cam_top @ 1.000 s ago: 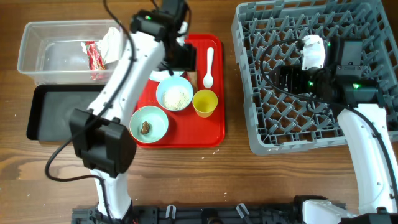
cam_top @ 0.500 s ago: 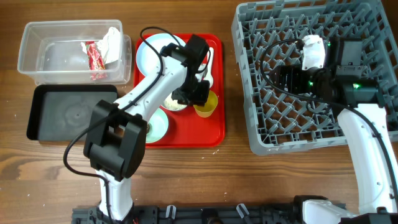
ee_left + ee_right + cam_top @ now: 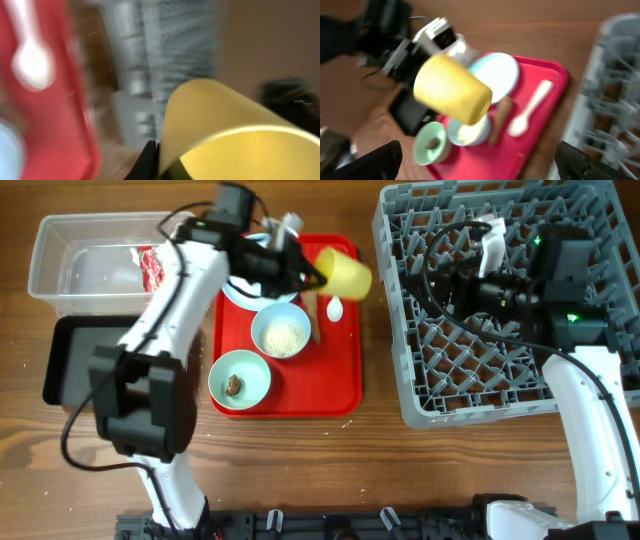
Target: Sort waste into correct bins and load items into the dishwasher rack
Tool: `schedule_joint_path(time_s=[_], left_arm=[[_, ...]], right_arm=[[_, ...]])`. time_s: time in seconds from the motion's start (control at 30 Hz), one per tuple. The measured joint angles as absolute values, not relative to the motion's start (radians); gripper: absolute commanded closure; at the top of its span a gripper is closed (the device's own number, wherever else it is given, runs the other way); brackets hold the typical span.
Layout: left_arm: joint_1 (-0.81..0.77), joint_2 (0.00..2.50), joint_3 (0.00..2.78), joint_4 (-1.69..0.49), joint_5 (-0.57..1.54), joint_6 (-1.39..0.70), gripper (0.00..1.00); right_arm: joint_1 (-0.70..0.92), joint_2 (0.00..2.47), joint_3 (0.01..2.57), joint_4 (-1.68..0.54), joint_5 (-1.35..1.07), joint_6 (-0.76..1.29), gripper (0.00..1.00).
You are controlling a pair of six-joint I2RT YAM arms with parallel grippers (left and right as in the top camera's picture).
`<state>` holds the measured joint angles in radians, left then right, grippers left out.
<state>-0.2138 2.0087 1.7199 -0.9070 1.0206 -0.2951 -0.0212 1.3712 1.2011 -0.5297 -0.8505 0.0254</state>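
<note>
Your left arm has swung up and toward the far right in the last half second. The left gripper [image 3: 322, 273] is clenched on the yellow cup [image 3: 347, 272], which stood on the red serving tray [image 3: 340, 385] and is now held tipped on its side above the tray's far right corner. It has not reached the dishwasher rack [image 3: 480, 385] yet. I judge that loading has begun and sorting is unfinished.

Your right gripper [image 3: 480, 170] hangs over the rack with its jaws spread and empty.

Counted:
- one rack
- one clear tub [image 3: 60, 265]
- one black tray [image 3: 70, 375]
- one serving tray
- one plate [image 3: 500, 75]
- two bowls: white bowl [image 3: 280, 320] with rice, green bowl [image 3: 255, 380] with a brown lump
- one cup
- one spoon [image 3: 334, 308]
- one brown stick-shaped item
- one red wrapper [image 3: 150, 268] in the tub
</note>
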Motion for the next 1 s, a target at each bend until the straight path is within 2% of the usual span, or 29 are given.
schedule_joint_path(time_s=[0.07, 0.2, 0.43, 0.53, 0.63, 0.73, 0.77, 0.87, 1.0], left_arm=[[-0.176, 2.001, 1.722, -0.826, 1.228, -0.298, 0.96], [-0.171, 2.0, 1.722, -0.811, 1.428, -0.299, 0.96], [-0.219, 2.0, 1.722, -0.811, 1.505, -0.299, 0.96], [-0.238, 2.0, 1.722, -0.811, 1.51, -0.299, 0.96], [-0.243, 2.0, 1.722, -0.811, 1.519, -0.299, 0.96], [-0.243, 2.0, 1.722, -0.813, 1.521, -0.299, 0.96], [-0.243, 2.0, 1.722, -0.813, 1.521, -0.298, 0.94], [-0.243, 2.0, 1.722, -0.804, 1.52, -0.299, 0.8], [-0.243, 2.0, 1.722, -0.789, 1.52, -0.302, 0.74]], right_arm=[[-0.02, 1.391, 1.201, -0.451, -1.013, 0.028, 0.05], [0.02, 1.486, 1.202, -0.263, -1.216, 0.038, 0.1], [0.085, 1.561, 1.201, 0.006, -1.299, 0.167, 0.11], [0.12, 1.561, 1.201, 0.051, -1.302, 0.192, 0.2], [0.128, 1.562, 1.201, 0.054, -1.3, 0.205, 0.25], [0.128, 1.567, 1.201, 0.054, -1.296, 0.212, 0.4], [0.127, 1.567, 1.201, 0.054, -1.294, 0.216, 0.46], [0.128, 1.567, 1.201, 0.053, -1.293, 0.223, 0.57], [0.123, 1.567, 1.201, 0.053, -1.301, 0.224, 0.61]])
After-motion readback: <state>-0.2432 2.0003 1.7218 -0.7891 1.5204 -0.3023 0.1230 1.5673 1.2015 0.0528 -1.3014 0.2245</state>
